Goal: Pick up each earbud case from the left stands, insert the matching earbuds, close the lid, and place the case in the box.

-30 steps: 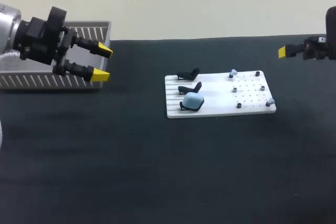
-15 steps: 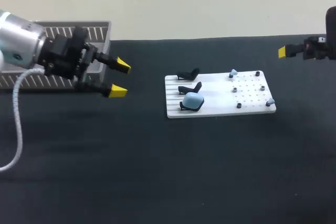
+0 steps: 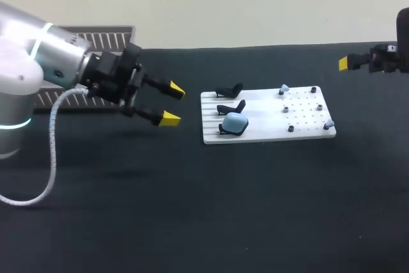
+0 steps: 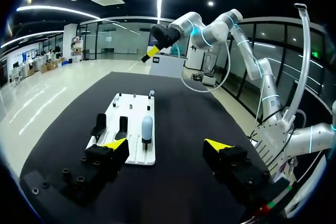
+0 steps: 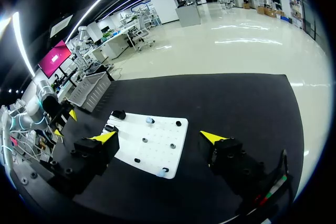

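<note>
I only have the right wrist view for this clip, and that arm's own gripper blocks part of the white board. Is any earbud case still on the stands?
Observer: Yes. One pale blue earbud case sits on the front stand; the two stands behind it are empty.
Operator: Where is the left gripper?
Observer: The left gripper hangs between the grey box and the white board, short of the board's edge.
Operator: Is it holding anything?
Observer: No, it is open with nothing between its fingers.
</note>
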